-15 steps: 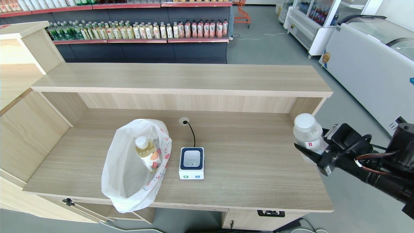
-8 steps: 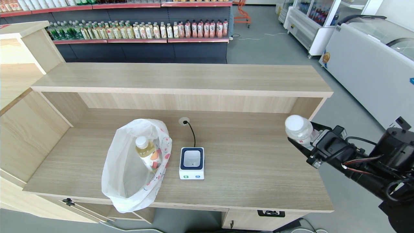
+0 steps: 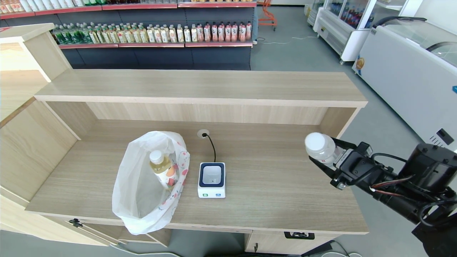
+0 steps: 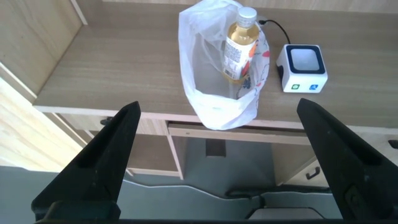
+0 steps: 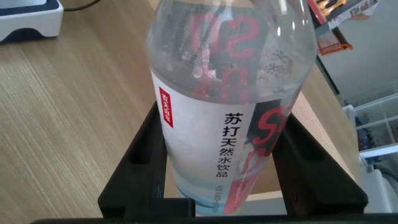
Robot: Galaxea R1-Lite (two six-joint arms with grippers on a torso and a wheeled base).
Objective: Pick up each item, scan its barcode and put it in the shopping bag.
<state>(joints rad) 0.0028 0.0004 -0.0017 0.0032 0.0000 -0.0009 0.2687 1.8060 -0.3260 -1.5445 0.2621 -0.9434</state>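
Your tabletop (image 3: 278, 185) is a pale wood counter with a raised ledge along its 12 o'clock side. Left of centre the white bag (image 3: 125, 200) stands open, its lower end draped over the near edge. Your left gripper (image 4: 214, 162) is spread wide with nothing in it, off the near edge at about 6 o'clock from the bag (image 4: 214, 106). Your right gripper (image 3: 326, 153) is clamped on the clear bottle (image 3: 321, 148), one finger on each side of its red and white label. It holds the clear bottle (image 5: 230, 106) above the tabletop's right end, at 3 o'clock from the scanner (image 3: 211, 179) and well apart from it, with the white cap tilted toward 11 o'clock. The scanner sits just beside the bag at its 3 o'clock, window up, and its cable (image 3: 212, 148) runs toward 12 o'clock. The tea bottle (image 3: 162, 171) stands inside the bag, cap up.
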